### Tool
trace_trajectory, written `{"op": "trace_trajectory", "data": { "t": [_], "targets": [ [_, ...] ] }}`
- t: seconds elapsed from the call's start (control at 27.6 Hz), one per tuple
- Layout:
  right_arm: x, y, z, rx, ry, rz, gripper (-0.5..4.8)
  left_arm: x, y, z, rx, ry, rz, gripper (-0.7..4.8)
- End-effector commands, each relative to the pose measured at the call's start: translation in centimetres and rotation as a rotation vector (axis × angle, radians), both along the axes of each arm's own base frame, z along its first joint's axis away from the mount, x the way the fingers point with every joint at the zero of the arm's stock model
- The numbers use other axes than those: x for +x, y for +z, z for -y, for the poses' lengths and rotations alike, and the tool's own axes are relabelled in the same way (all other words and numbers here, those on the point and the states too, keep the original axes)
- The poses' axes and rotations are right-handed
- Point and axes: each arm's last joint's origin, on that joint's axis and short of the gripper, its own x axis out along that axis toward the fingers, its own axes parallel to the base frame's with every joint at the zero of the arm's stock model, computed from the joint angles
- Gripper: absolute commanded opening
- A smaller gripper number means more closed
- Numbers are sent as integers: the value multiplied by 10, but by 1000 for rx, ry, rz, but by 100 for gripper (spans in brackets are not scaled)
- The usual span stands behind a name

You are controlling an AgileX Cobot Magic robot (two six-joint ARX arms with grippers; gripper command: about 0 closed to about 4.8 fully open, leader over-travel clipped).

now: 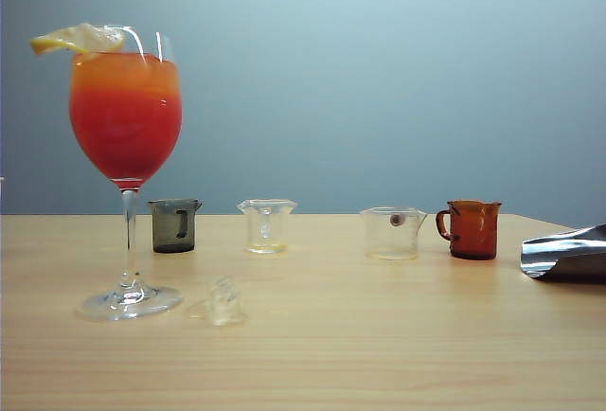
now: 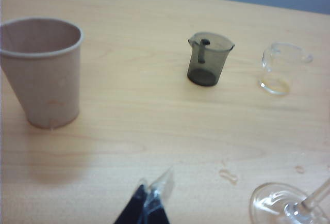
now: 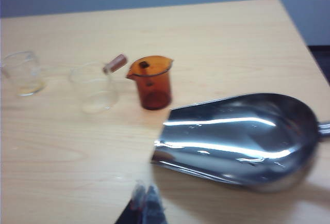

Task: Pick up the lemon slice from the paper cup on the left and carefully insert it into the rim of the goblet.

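Goblet (image 1: 125, 117) stands at the left end of the counter (image 1: 379, 335), upright, filled with red-to-orange drink; its foot shows at the edge of the left wrist view. Lemon slice (image 1: 78, 40) sits wedged on the goblet's rim, on the side toward the exterior view's left edge, tilted and jutting outward.

Row behind the goblet's foot, left to right in the exterior view: grey beaker (image 1: 174, 225), clear beaker (image 1: 267, 225), second clear beaker (image 1: 393, 233), amber mug (image 1: 471, 229). All apart from one another, gaps between each. A small clear piece (image 1: 223, 301) lies just right of the goblet's foot.

Steel scoop (image 1: 566, 254) lies near the counter's right edge, bowl open toward the amber mug, apart from it.

Paper cup (image 2: 43, 72), upright, stands well apart from the grey beaker in the left wrist view.

Front half of the counter is bare wood, widest free room between goblet and scoop.

Left gripper (image 2: 149, 203): clenched, nothing in it, over bare counter between paper cup and goblet foot. Right gripper (image 3: 146, 203): blurred, tips together, apparently clenched on nothing, beside the scoop.

No writing or labels legible on anything.
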Motion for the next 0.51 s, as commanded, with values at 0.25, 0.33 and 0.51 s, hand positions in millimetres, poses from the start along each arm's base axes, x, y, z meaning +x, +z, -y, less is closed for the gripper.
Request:
{"op": "trace_trajectory", "data": {
  "t": [0.25,0.33,0.51],
  "targets": [
    [6,-16,11,-2,-130,3,-5,-6,12,-13,-9,122,135,-2],
    [7,-17,12,-1,-131,7,-5,-6,11,-17,-6,157,130,-3],
    [7,-18,13,-1,-141,3,-5,-6,11,-19,-4,183,126,-2]
  ]
}}
